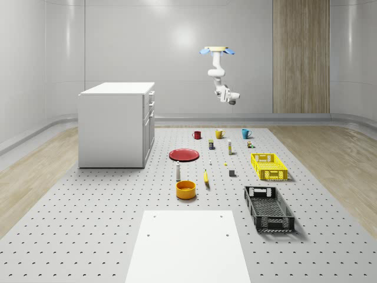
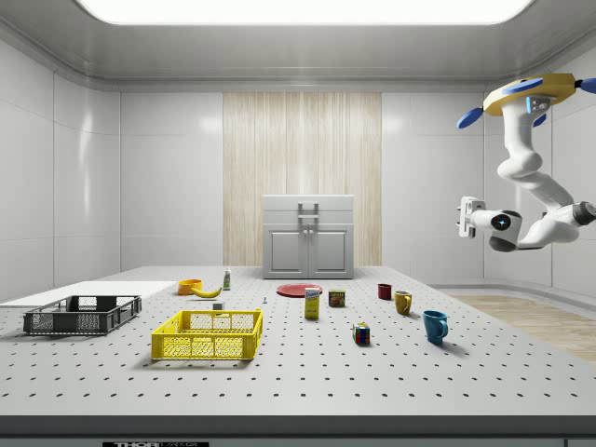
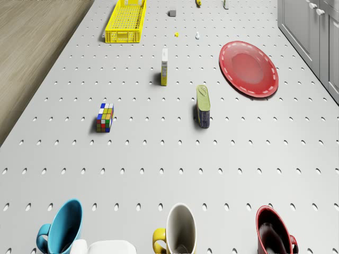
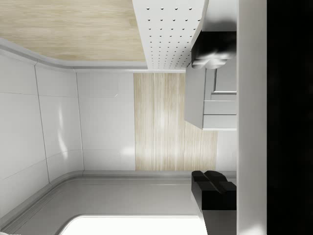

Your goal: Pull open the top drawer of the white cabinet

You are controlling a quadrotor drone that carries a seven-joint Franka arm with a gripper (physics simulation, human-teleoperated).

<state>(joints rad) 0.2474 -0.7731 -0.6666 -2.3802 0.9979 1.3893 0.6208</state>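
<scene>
The white cabinet (image 1: 115, 125) stands at the left of the whole-scene view, its front facing right, with the top drawer (image 1: 151, 95) under its top edge. In the side view the cabinet (image 2: 308, 238) stands at the back and the top drawer (image 2: 308, 204) is closed. The drone (image 1: 216, 50) hovers high over the row of mugs, well away from the cabinet. My gripper (image 1: 231, 99) hangs in the air below it and points at the cabinet (image 4: 210, 100). In the wrist view the gripper (image 4: 196, 116) is open, its black fingertips (image 4: 211, 188) wide apart and holding nothing.
On the pegboard table (image 1: 88, 224) lie a red plate (image 3: 248, 67), a red mug (image 3: 273, 233), a yellow mug (image 3: 180, 230), a blue mug (image 3: 63, 227), a Rubik's cube (image 3: 105, 117) and a can (image 3: 203, 106). A yellow crate (image 1: 268, 165), black crate (image 1: 268, 208) and orange bowl (image 1: 185, 189) sit nearer.
</scene>
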